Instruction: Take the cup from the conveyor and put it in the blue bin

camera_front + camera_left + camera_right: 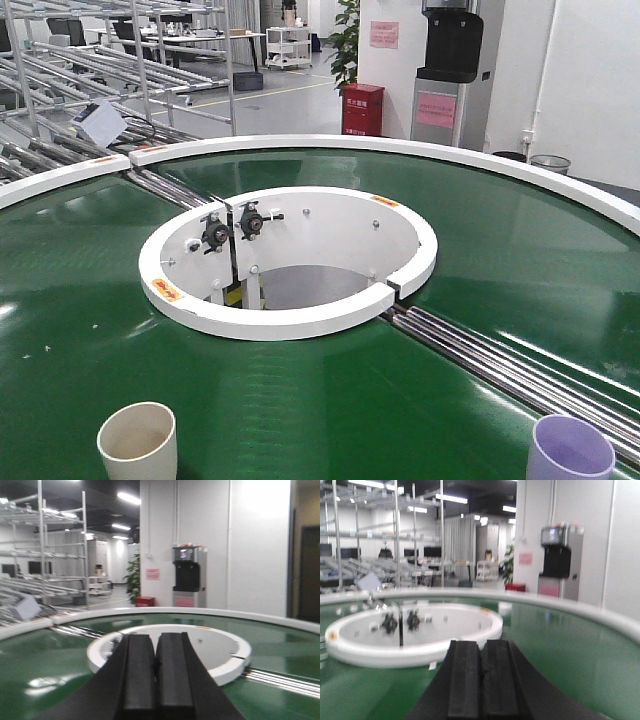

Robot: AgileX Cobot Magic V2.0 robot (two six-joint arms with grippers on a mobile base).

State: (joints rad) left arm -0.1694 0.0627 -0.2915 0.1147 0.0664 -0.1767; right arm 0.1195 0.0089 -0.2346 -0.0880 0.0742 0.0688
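Claw state first: my left claw (156,645) is pinched shut, pads together with nothing between them, and my right claw (481,650) is the same. Both point level across the belt from low above it. I read that as a ready pose, since neither wrist view shows a cup.

The conveyor (300,400) fills the front view, a glossy green ring-shaped belt. The white ring (280,325) walls off its central opening. Steel rollers (480,350) bridge the seam on the right side.

Two cups stand upright on the belt at the near edge, mouths up and well apart. The cream cup (137,440) sits on the left side, the lavender cup (572,448) on the right near the rollers. Each is nearer to the arm on its own side, so either could be the pick. I cannot tell which comes first.

The blue bin is in none of the views, so the drop spot is unknown from here. No grasp has begun; whichever claw goes must open wide before closing on a cup wall.
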